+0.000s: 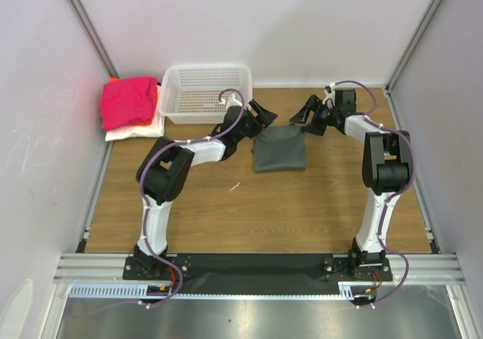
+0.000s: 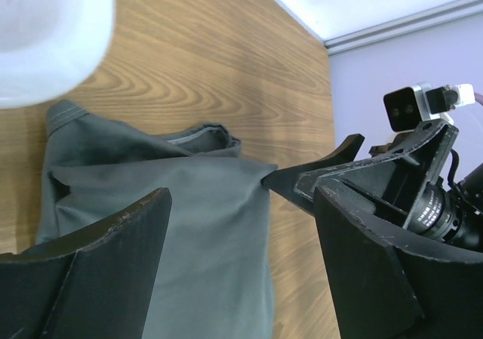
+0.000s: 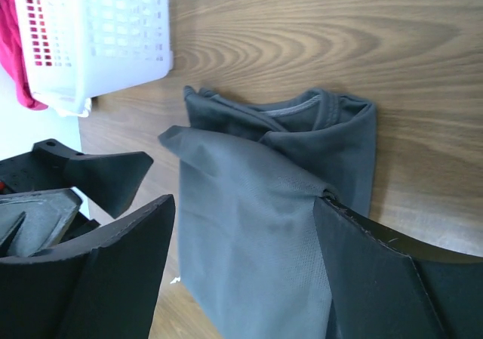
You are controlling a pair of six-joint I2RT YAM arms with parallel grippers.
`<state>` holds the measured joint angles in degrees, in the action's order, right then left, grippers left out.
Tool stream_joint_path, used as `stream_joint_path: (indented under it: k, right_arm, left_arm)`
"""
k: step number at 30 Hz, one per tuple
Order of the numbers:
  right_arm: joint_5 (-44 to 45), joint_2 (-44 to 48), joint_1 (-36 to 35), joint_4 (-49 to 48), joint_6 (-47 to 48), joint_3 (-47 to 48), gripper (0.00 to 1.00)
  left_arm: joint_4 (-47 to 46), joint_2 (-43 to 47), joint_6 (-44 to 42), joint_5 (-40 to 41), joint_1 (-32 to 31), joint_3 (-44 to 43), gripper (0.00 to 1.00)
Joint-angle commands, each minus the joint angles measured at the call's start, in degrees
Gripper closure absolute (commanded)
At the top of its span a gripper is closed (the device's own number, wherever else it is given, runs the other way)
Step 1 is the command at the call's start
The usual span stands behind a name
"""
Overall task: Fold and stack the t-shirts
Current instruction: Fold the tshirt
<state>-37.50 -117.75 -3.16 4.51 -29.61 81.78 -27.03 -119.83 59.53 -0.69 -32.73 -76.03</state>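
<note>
In the top view the grey shirt (image 1: 279,149) lies folded into a rough square on the worktop (image 1: 226,211), just right of centre in the upper half of the frame. Both claws sit at its far edge. The left claw (image 1: 266,116) is by the cloth's upper-left corner and the right claw (image 1: 302,114) by its upper-right corner. They point toward each other with a small gap between them.

The left wrist view shows the left claw (image 2: 241,195) spread wide with nothing clamped. Its fingers (image 2: 98,271) stand either side of the grey cloth, which lies loose on the wood below. At the right of that frame a dark tip of the right claw meets the shirt's edge.

The right wrist view shows the right claw (image 3: 243,203) spread wide too, with nothing in its grip. A folded flap of the shirt rests against its right-hand finger (image 3: 377,278), and the neck opening lies toward the upper right of that frame.

Back in the top view, a white mesh basket (image 1: 207,91) stands up and left of the grey shirt, just beyond the left claw. Left of the basket, in the upper left of the frame, the pink shirt (image 1: 128,101) lies bunched on the white shirt (image 1: 136,131). An edge of the orange shirt (image 1: 158,95) shows beside the basket.
</note>
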Motion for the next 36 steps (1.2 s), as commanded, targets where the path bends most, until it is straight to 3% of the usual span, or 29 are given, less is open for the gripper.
stream_joint_path:
  k: [1,9,20,26,31,36]
  right_arm:
    - [-0.3,-1.9,0.0,-3.2,-0.2,2.5,0.19]
    - [0.1,-5.4,0.0,-3.9,-0.9,4.6,0.19]
    - [0.2,-7.0,0.3,-5.2,-0.5,5.0,0.2]
    - [0.3,-2.0,0.4,1.5,1.7,7.1,0.19]
    - [5.8,6.8,0.4,10.2,2.7,6.7,0.18]
    - [7.5,14.6,-0.7,15.0,2.9,-1.6,0.2]
  left_arm:
    - [-5.6,-2.2,2.4,0.5,0.2,-0.8,0.18]
    - [-9.6,-6.7,6.9,3.7,1.3,-1.3,0.18]
    - [-8.3,-11.7,11.4,4.7,2.3,-5.2,0.19]
    - [-8.0,-5.2,4.5,1.1,2.4,-4.9,0.17]
    - [-4.5,5.3,-4.3,1.7,2.0,-2.6,0.14]
    - [7.4,11.1,-11.4,3.6,1.4,-2.8,0.14]
